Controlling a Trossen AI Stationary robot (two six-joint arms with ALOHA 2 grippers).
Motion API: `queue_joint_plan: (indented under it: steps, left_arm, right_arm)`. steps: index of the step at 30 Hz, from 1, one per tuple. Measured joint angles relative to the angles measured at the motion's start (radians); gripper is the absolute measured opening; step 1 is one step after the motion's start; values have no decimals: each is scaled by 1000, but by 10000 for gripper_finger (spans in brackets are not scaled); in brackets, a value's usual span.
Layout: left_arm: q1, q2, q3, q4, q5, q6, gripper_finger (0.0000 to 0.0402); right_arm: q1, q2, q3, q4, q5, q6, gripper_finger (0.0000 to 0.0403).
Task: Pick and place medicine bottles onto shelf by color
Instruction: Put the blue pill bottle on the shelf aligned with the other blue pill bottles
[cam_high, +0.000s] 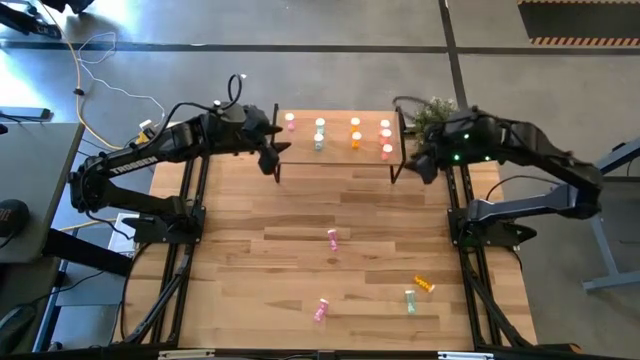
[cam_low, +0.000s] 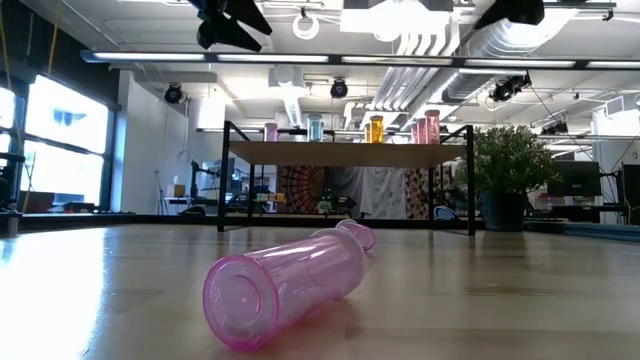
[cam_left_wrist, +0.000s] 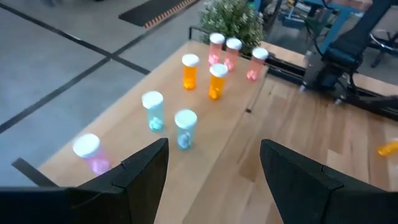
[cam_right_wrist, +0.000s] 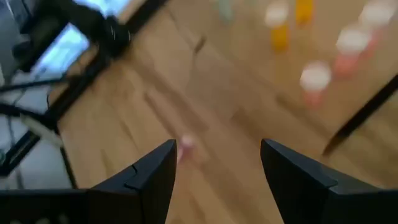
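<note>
High view: a plank tabletop (cam_high: 340, 210) stood on grey concrete floor. The shelf (cam_high: 335, 140) sat at its far edge, carrying upright medicine bottles (cam_high: 354, 132); four more lay between mid-table and the front edge.

Low view: a pink bottle (cam_low: 285, 282) lay sideways, translucent.

Wrist views: left gripper (cam_left_wrist: 214, 165) and right gripper (cam_right_wrist: 217, 165) were spread apart, empty.

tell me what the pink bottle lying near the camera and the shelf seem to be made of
Pink bottle: likely clear tinted plastic, glossy; the table shows through its wall. Shelf: light wood board, matte with visible grain, on thin black legs, probably painted metal.
</note>
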Motion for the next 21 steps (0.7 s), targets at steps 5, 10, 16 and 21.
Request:
queue_joint_plan:
  steps: [5,10,16,21]
  left_arm:
    - [-38,0,0,-57,-1,-83,245]
    - [-105,0,0,-165,-4,-116,245]
    - [-215,0,-11,-295,-4,-155,245]
    - [-327,-10,-77,-284,-3,-194,245]
  right_arm:
    - [52,-1,-68,-61,-43,136,224]
    - [155,-1,-158,-48,-47,331,224]
    - [309,-1,-282,-26,-48,648,224]
    - [456,0,-384,62,-88,870,224]
